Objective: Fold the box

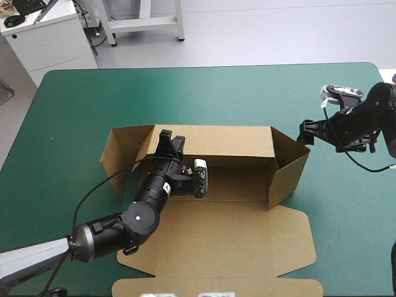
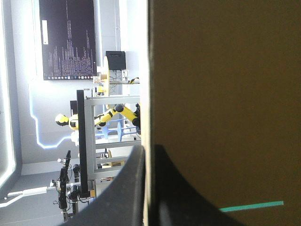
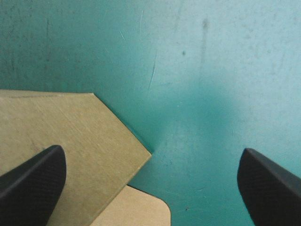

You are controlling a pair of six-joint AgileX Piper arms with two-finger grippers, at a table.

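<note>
The brown box (image 1: 229,179) lies in the middle of the teal-green table, its long back wall standing and its right end flap (image 1: 289,168) raised at a slant. My left gripper (image 1: 167,141) is shut on the top edge of the back wall near its left end; in the left wrist view the board (image 2: 225,94) runs edge-on between the black fingers (image 2: 131,188). My right gripper (image 1: 305,132) hovers open at the upper corner of the right flap. In its own view the flap's corner (image 3: 70,136) lies by one finger (image 3: 33,183), the other over bare cover.
The box's lid panel (image 1: 229,247) lies flat toward the table's front edge, with small tabs at both ends. A left end flap (image 1: 124,151) angles outward. Bare teal-green cover (image 1: 185,93) stretches beyond the box and to its right (image 3: 211,70).
</note>
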